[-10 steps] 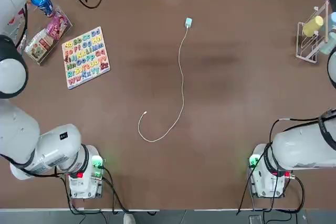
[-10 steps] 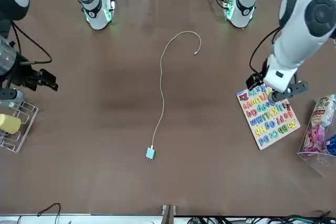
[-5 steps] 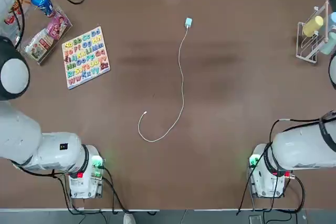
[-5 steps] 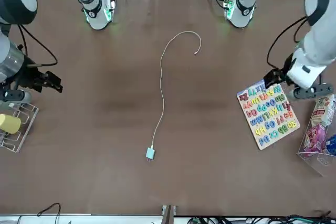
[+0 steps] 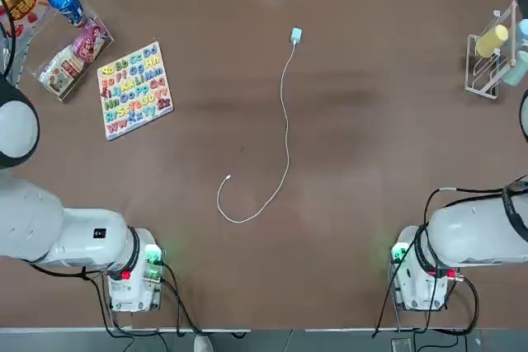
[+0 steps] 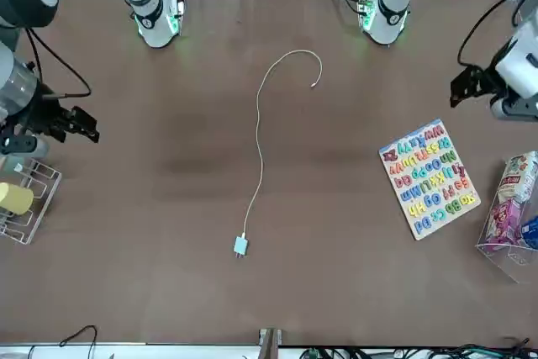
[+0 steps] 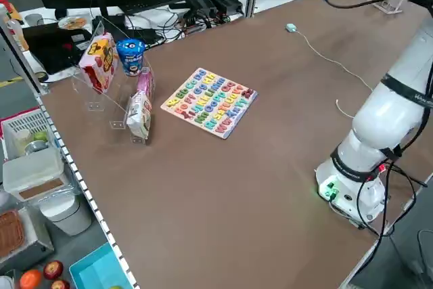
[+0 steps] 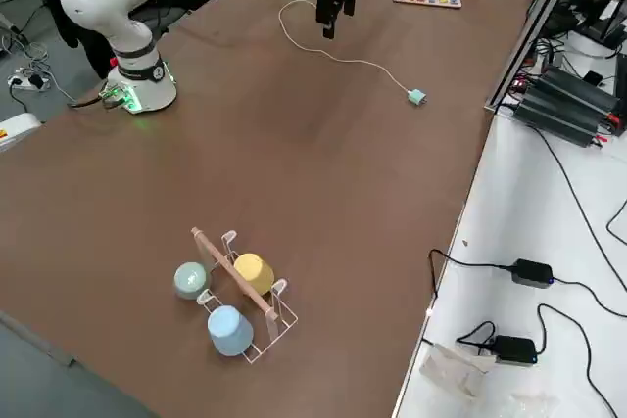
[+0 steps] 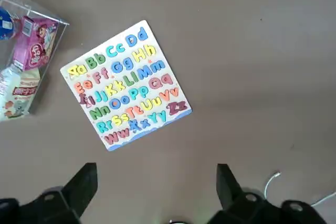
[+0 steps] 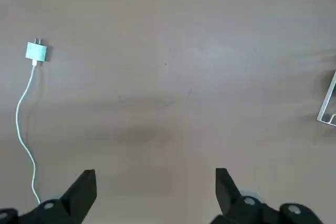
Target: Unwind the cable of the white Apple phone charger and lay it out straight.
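On tabletop, white cable [image 5: 287, 133] unwound, end hooked.

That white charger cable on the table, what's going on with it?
Nothing is handling it yet. The white charger cable lies unwound in a loose S-curve, its free end hooked back, so it isn't straight. The charger plug sits at its far end. The left pincer is open near the alphabet board; the right pincer is open above the table.

Wht cable [image 5: 287, 133], brn tabletop [image 5: 355, 171]
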Tool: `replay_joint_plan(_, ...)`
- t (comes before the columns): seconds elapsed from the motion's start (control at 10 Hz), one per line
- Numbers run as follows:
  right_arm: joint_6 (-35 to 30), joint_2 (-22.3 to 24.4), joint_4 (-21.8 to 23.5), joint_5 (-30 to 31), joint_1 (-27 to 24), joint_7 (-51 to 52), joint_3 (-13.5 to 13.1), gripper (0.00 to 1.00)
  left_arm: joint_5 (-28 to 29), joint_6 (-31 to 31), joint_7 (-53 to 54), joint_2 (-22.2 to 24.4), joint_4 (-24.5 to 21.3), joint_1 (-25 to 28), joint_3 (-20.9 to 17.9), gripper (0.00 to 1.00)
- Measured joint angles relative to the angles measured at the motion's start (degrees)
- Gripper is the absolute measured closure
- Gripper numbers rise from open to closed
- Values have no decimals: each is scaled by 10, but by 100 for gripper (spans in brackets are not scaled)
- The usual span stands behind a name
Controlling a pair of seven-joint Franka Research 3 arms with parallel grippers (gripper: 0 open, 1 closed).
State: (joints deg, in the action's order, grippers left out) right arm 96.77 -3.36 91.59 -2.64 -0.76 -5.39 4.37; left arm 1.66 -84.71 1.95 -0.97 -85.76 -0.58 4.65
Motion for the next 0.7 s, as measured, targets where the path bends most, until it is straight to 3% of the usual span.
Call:
replay_joint_plan(0.2, -33, 5, -36, 8, 2, -10, 8, 0, 0, 2, 5, 2, 0, 0, -4, 0)
replay_joint_plan(0.7, -51, 6, -42, 10, 4, -18, 10, 0, -4, 2, 5, -3, 0, 1, -4, 0)
